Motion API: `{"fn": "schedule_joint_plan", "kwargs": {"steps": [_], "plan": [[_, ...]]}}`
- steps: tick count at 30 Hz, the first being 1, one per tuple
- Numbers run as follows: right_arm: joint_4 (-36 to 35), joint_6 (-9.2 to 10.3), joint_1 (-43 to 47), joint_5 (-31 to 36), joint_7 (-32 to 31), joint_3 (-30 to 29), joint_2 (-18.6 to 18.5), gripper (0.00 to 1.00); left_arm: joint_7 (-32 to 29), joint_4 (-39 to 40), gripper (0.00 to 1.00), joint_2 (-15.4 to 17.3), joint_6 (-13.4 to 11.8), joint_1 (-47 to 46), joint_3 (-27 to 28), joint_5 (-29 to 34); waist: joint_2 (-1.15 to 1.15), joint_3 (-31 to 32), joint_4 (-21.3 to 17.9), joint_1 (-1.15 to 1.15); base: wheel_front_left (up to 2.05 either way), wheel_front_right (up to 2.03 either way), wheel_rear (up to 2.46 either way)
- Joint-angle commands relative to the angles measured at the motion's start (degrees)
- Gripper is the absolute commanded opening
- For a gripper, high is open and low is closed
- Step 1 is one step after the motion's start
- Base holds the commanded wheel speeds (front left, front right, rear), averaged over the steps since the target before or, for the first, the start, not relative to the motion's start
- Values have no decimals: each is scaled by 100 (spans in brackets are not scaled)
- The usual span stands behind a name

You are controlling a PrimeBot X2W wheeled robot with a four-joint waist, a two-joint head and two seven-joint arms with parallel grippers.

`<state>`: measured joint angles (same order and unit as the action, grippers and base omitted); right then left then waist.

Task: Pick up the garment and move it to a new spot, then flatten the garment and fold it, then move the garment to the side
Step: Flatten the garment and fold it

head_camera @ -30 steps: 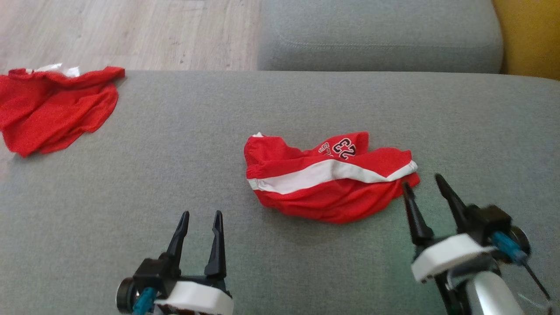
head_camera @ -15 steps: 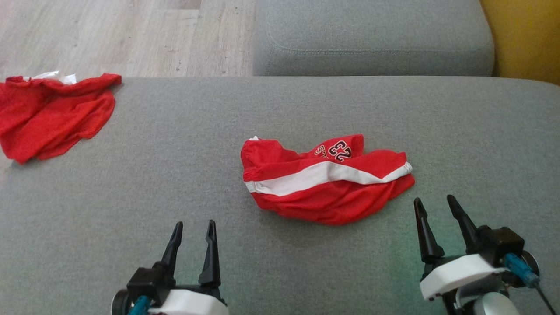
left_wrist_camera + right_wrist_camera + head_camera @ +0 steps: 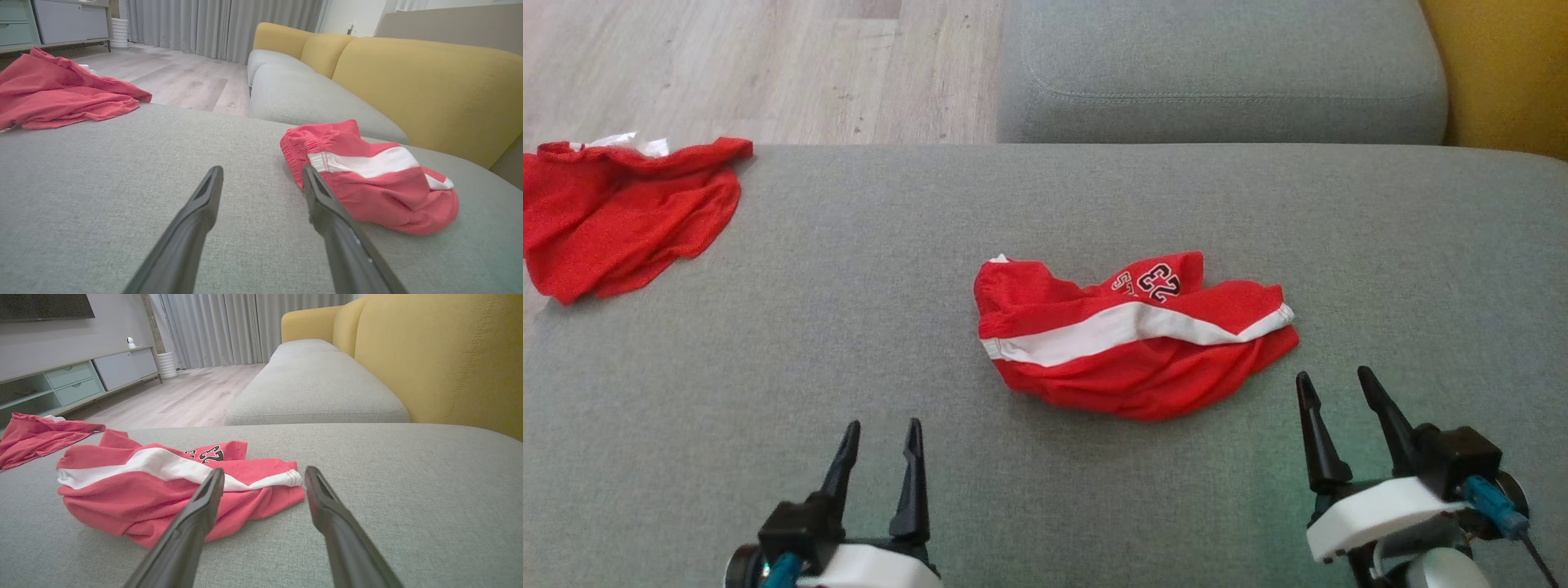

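The second red cloth (image 3: 621, 212) runs off the head view's left edge. A white scrap (image 3: 633, 143) behind it is mostly covered, with too little showing to tell what it is. On the garment (image 3: 1127, 384), the lettering (image 3: 1125, 282) beside the printed number (image 3: 1160, 279) slips under a fold and cannot be read. The bodies of the left gripper (image 3: 883, 425) and right gripper (image 3: 1333, 376) are cut by the bottom edge, and the yellow sofa back (image 3: 1503, 73) is clipped at the right.
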<state>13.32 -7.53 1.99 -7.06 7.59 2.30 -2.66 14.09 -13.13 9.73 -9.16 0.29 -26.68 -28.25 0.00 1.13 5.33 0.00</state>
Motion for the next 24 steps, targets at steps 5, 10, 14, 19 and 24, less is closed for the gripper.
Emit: {"fn": "schedule_joint_plan", "kwargs": {"steps": [5,10,14,19,24], "plan": [[-175,4,-115,-2,34,176,-21,100,-394,178,100,98,179,-579,-54,29,0,-75,-22,0,0,0,0],[-243,4,-225,60,-35,243,-21,100,-1065,45,100,-87,685,-1167,-304,-314,0,-324,-114,0,0,0,0],[-286,4,-366,124,-80,257,-21,100,-1413,-273,100,-153,893,-1575,-356,-479,0,-562,-211,0,0,0,0],[-324,4,-512,191,-104,246,-21,100,-1483,-706,100,-220,1013,-1973,-281,-615,0,-818,-334,0,0,0,0],[-294,4,-591,261,-92,152,-21,100,-1414,-1026,100,-314,1127,-2193,-195,-792,0,-953,-398,0,0,0,0]]}}
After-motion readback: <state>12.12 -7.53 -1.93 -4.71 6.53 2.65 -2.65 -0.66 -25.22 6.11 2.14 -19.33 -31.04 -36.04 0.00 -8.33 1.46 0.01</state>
